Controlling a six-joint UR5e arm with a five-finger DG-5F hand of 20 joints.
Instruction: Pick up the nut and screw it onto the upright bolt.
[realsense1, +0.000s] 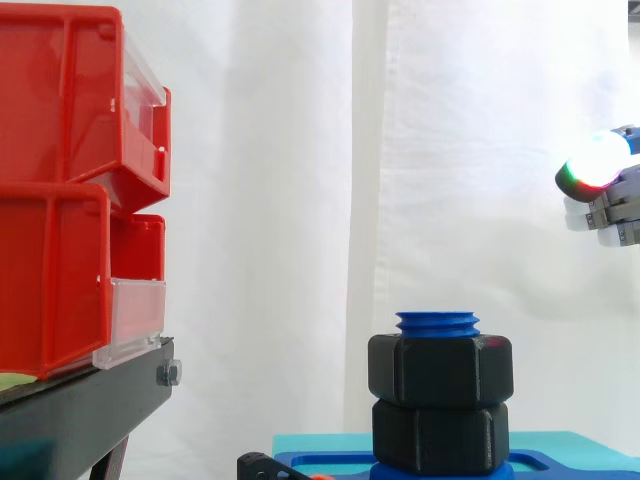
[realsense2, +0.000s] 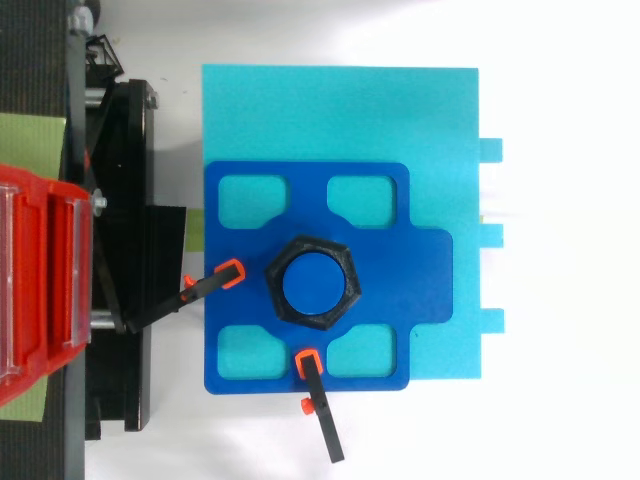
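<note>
Recorded white curtain (realsense1: 300, 150) as backdrop across the side view. Found red bins (realsense1: 60, 200) stacked two high at the left, clear front panels facing the work, resting on black stand (realsense1: 90, 410). Located cyan base (realsense2: 340, 110) just beside the stand in the top view. Noted blue plate (realsense2: 420, 270) lying flat on that base, with four rounded cut-outs showing cyan through.

Found upper nut (realsense1: 440, 370), black and hexagonal, already seated round the bolt (realsense1: 437, 322), just under the topmost blue threads and touching lower nut (realsense1: 440, 435) directly beneath. Placed lower nut down at plate level. Confirmed bolt upright at the middle of the plate. In the top view, saw one black hexagon ringing the bolt's round blue top.

Located hand (realsense1: 612, 200) at the right edge of the side view, above the level of the bolt top and well apart from both nuts. Could not tell whether released, clenched or grasping anything, with too little of it in frame.

Logged two black clamps with orange tips gripping the plate: left clamp (realsense2: 215, 280) at its left edge, lower clamp (realsense2: 322, 405) at its lower edge.
</note>
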